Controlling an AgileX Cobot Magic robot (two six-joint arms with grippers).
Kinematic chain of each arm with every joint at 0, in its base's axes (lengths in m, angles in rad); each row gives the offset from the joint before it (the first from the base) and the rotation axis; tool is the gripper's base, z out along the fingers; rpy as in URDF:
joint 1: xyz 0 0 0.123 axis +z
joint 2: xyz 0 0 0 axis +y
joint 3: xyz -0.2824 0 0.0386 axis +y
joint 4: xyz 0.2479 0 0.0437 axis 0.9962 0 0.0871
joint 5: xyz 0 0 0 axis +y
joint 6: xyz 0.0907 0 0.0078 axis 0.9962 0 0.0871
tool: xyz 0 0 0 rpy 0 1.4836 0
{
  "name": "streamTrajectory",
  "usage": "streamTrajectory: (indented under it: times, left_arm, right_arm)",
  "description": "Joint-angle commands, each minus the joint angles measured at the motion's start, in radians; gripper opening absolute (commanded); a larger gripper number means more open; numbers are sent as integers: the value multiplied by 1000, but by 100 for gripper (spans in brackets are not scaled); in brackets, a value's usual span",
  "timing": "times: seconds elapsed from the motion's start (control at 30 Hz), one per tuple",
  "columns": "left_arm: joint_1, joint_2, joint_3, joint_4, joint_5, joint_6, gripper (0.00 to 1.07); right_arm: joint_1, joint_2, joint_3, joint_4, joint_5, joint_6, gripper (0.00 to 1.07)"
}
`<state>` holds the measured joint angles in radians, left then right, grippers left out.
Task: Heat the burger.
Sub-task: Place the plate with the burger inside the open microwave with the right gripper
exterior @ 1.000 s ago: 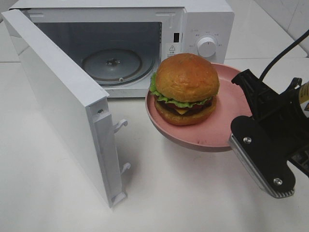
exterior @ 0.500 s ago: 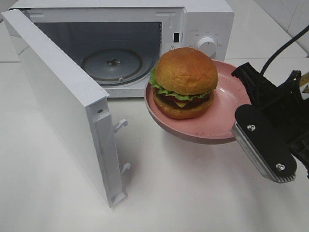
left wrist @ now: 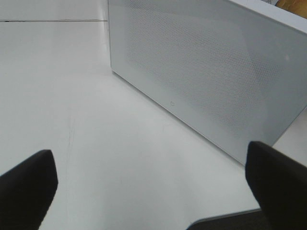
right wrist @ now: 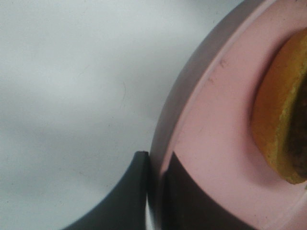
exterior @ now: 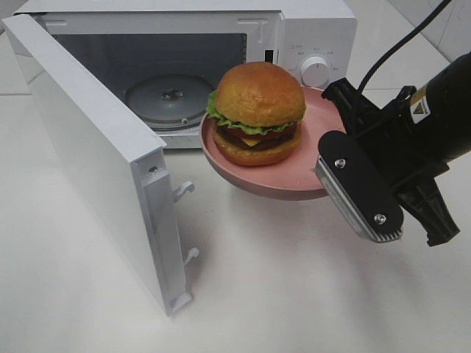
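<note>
The white table [exterior: 294, 294] carries a white microwave [exterior: 309, 29] at twelve o'clock in the high view. Its door [exterior: 88, 154] is swung wide toward eight o'clock, baring the glass turntable [exterior: 169, 99] inside. Only this view takes in the whole pink plate [exterior: 294, 176], which is held clear of the table just before the oven's mouth, at about four o'clock from the turntable. The burger [exterior: 256, 110] sits on the plate toward its ten o'clock side. The left wrist view alone shows the door's outer face with its dotted screen standing on the table, and the left hand [left wrist: 151, 182] with both dark fingers spread wide and nothing between them. That hand is out of the high view. The right wrist view adds the close detail: the right hand [right wrist: 154, 165] is pinched shut on the plate's rim, one finger over it and one under, with only an edge of the bun showing. In the high view that grip lies at the plate's four o'clock edge.
</note>
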<state>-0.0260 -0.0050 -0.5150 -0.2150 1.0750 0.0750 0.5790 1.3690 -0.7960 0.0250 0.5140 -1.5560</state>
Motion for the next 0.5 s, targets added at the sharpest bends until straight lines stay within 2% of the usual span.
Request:
streamTrajectory:
  times: [0.03,0.23,0.5]
  left_arm:
    - [-2,-16,-1,-3,-9,3,100]
    - [-2,-16,-1,-3,-9,3,100]
    - [-2,-16,-1,-3,-9,3,100]
  right_arm:
    - [31,6,-20,5,-48,-4,0]
    - [33,41,-36,4,-57,-4,0]
    - [33,115,-115,4,-57,0,0]
